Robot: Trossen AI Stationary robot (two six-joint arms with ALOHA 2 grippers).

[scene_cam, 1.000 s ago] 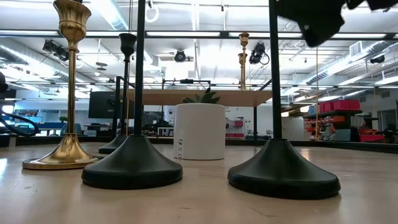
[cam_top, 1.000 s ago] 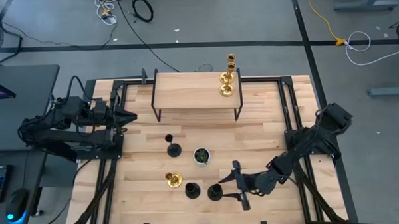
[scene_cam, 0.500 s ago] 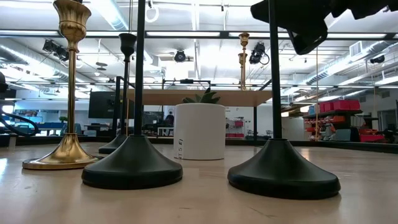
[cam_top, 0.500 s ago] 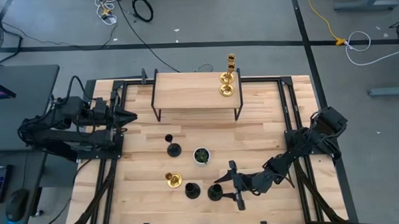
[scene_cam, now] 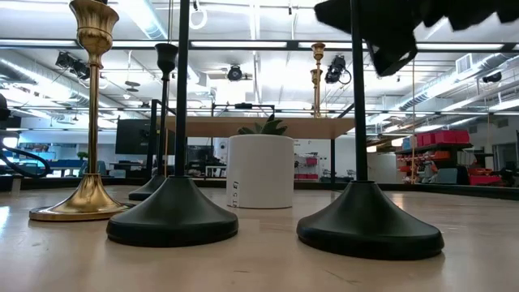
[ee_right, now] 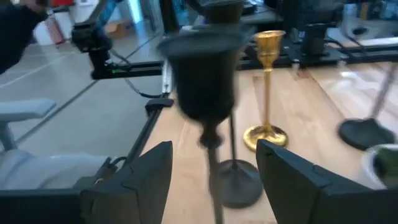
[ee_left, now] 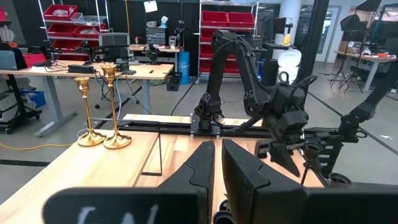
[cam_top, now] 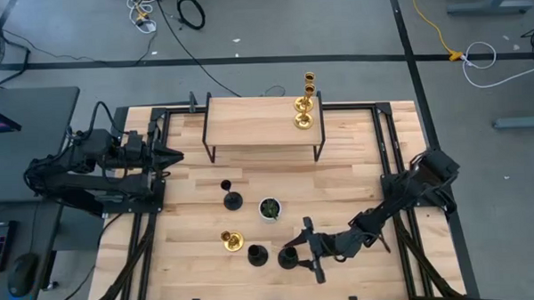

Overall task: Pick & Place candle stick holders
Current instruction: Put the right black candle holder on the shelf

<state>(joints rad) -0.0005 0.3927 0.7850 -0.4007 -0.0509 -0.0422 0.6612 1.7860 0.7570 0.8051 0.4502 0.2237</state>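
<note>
Butcher-block table (cam_top: 357, 178): the right gripper (cam_top: 308, 248) hangs low with jaws spread wide, the black candle holder (cam_top: 288, 257) standing upright right between the fingers (ee_right: 140, 177), not yet clamped. Matte black, thin stem, flared base. The left gripper (cam_top: 171, 155), jaws together, waits far off by the raised shelf (cam_top: 262, 122).

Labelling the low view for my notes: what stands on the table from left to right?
Gold candle stick holder → far black holder → near black holder → white pot → black holder under the right claw.
</note>
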